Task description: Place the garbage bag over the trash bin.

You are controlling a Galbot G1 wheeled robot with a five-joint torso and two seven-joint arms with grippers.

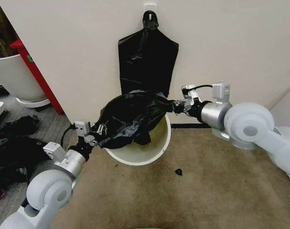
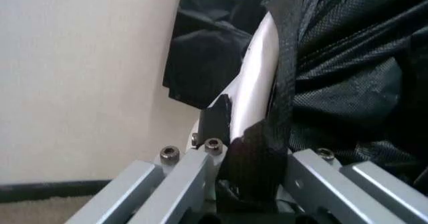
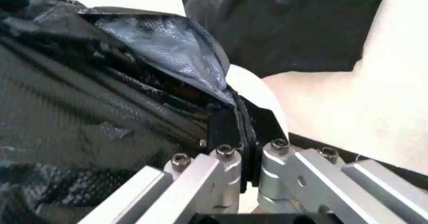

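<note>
Garbage bag (image 1: 130, 119) stretched over the trash bin (image 1: 154, 145), pinched tight by left gripper (image 1: 98, 130) and right gripper (image 1: 173, 107) at opposite edges, hiding the back of the rim.

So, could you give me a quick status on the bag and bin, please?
Left gripper and right gripper both shut on the garbage bag, at opposite sides. Bag stretched above the trash bin, front rim uncovered. Nothing in the way.

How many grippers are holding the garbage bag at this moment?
2. The left gripper pinches the garbage bag at the trash bin rim's left side; the right gripper pinches it at the right side.
</note>
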